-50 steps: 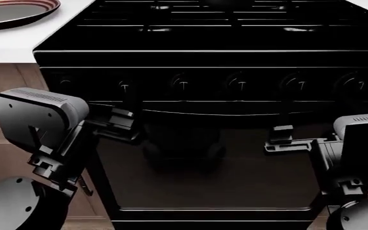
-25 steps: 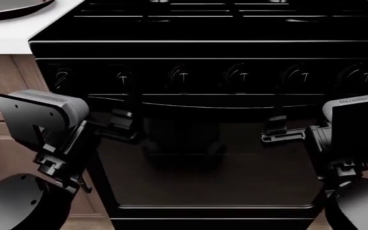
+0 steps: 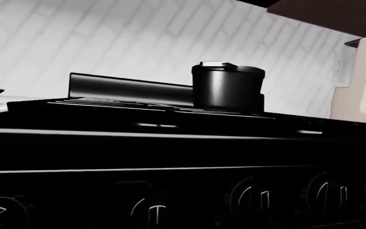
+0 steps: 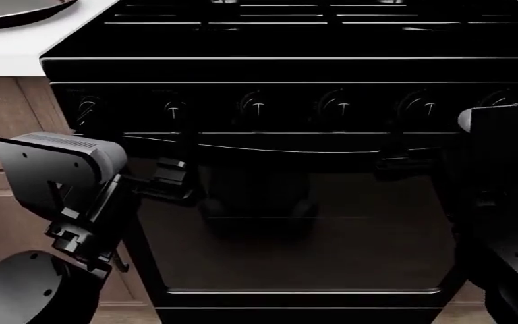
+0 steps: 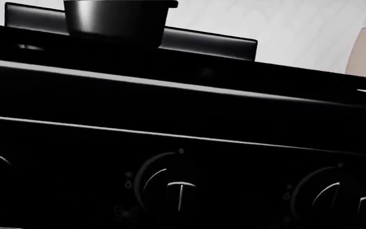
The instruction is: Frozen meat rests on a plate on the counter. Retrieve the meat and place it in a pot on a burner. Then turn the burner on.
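meat: not visible in any view, so its place is unknown.
plate [image 4: 11, 15]: only its edge, on the white table [image 4: 7, 50].
pot [image 3: 228, 87]: on the stove; wrist views only.
left end effector [image 4: 170, 177]: low, state unclear.
right end effector [image 4: 401, 164]: low, state unclear.
progress: apparently nothing done yet.

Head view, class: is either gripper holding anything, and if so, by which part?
Nothing is held. The left gripper and right gripper both hang empty before the oven door, below the knobs.
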You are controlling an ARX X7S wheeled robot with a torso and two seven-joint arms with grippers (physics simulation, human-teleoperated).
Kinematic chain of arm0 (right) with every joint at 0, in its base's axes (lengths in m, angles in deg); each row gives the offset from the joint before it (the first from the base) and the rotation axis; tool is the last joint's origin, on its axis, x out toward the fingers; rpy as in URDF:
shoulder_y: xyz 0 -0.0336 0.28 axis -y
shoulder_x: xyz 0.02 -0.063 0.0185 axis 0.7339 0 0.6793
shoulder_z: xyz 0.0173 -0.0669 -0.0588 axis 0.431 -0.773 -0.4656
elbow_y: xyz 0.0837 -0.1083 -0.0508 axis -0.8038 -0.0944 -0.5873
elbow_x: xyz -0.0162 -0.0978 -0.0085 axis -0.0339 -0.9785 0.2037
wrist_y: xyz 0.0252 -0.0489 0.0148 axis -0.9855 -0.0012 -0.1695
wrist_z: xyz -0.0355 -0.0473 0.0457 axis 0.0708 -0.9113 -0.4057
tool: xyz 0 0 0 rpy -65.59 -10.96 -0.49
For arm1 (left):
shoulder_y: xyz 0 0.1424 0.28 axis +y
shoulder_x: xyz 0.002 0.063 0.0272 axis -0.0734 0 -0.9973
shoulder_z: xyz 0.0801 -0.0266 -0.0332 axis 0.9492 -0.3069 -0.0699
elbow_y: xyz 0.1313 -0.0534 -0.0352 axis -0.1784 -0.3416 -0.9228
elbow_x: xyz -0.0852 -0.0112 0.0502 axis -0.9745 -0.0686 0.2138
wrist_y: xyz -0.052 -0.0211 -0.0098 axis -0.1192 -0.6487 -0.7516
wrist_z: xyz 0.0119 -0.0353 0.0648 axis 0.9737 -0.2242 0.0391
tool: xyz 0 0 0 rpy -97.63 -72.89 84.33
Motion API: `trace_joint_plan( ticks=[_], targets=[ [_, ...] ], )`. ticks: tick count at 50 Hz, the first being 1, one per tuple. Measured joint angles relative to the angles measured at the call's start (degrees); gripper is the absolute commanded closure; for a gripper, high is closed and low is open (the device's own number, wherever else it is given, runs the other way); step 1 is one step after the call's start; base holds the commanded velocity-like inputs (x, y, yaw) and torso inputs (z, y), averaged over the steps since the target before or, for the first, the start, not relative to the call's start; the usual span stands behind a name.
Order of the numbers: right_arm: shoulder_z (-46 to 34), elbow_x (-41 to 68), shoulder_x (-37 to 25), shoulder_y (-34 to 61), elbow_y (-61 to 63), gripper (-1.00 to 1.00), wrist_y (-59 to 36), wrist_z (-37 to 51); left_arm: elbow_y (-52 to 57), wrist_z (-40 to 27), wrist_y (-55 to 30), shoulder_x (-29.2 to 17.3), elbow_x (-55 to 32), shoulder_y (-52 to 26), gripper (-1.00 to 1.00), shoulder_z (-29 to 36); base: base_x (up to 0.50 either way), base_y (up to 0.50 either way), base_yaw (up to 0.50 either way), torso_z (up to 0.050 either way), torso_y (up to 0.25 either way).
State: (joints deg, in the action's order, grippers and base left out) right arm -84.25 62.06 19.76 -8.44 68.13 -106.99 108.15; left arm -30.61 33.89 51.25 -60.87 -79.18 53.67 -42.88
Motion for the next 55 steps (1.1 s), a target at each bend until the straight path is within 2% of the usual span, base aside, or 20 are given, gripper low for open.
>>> trace_joint_plan(
  ticks=[18,55],
  targets=[
    [0.57,0.53,0.73,1.68,-3.52,-1.0,-0.52,0.3,-4.09,2.6,1.65,1.01,1.11,0.21,-1.0,-0.06,0.0,0.0,0.0,0.0,0.0],
    [-0.01,1.16,1.05,3.64,-3.05,-1.0,-1.86,1.78,-2.06,1.54,2.24,0.16,0.44,2.34,-1.0,-0.42,0.0,0.0,0.0,0.0,0.0]
  ],
)
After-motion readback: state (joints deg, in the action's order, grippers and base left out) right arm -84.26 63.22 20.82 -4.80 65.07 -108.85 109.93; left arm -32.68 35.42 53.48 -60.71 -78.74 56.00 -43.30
